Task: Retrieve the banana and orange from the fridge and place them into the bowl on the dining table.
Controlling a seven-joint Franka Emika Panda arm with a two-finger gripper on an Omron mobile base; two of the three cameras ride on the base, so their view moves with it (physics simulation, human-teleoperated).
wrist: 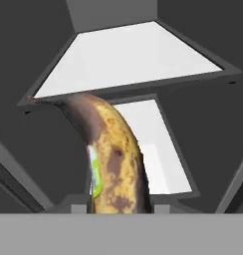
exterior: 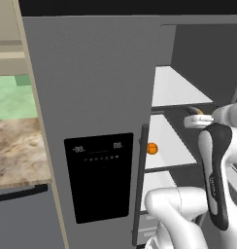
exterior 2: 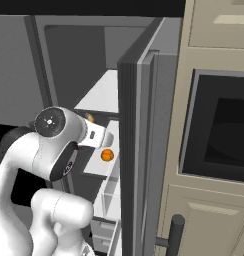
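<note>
Banana [wrist: 116, 159]: we see a curved yellow fruit, mottled with brown blotches, dark along its upper arc and at the tip, with a small green-and-white sticker on its left flank; it rises from the bottom of the hand view, held in front of the shelves.
Tool [exterior: 194, 116]: we read it as clenched on the banana inside the open compartment of the fridge; a sliver of yellow-brown peel shows at its end in the left base view.
Orange [exterior: 152, 148]: we note a small, smooth, bright sphere resting on the middle white shelf [exterior: 166, 141], near that shelf's front edge and below the tool.
Fridge [exterior: 91, 87]: we see flat matte grey panels, a long dark vertical handle [exterior: 140, 185] and a glossy black dispenser panel [exterior: 98, 177] with pale digits; the interior shelves are plain white slabs with dark walls around them.
Counter [exterior: 16, 151]: we see a brown-beige marbled stone top to the left of the fridge.
</note>
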